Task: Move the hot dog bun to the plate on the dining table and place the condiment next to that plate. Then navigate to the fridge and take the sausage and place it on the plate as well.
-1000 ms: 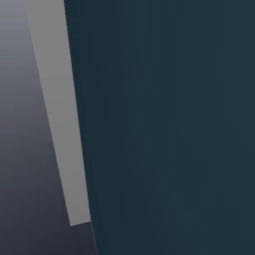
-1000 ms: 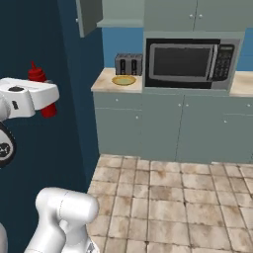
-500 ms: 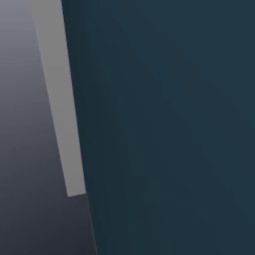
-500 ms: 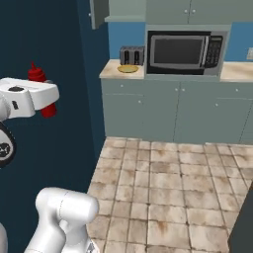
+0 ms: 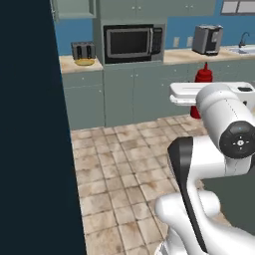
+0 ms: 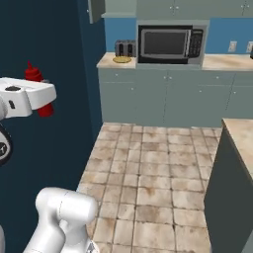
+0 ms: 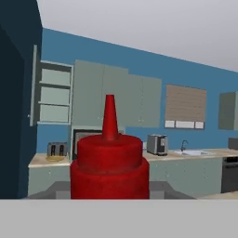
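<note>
The condiment (image 7: 109, 167), a red squeeze bottle with a pointed cap, stands upright right in front of the hand camera. My gripper (image 5: 198, 97) is shut on the bottle's middle and holds it in the air. The cap (image 5: 203, 74) sticks up above the white hand and the base shows below it. From the other side, the condiment (image 6: 34, 75) rides on my gripper (image 6: 40, 95) at the far left. A corner of the dining table (image 6: 240, 137), beige top on a dark base, shows at the right. The hot dog bun, plate, sausage and fridge are out of view.
A dark blue wall (image 5: 30, 149) stands close on the left. Across the tiled floor (image 6: 148, 168) runs a wall counter with a microwave (image 5: 132, 42), a toaster (image 5: 83, 51), a small yellow dish (image 5: 85, 62), a coffee machine (image 5: 206, 39) and a sink (image 5: 241, 49).
The view has shifted, so the base has moved: the kitchen counter looks farther off and the table corner came into view. The bottle stays in the gripper.
</note>
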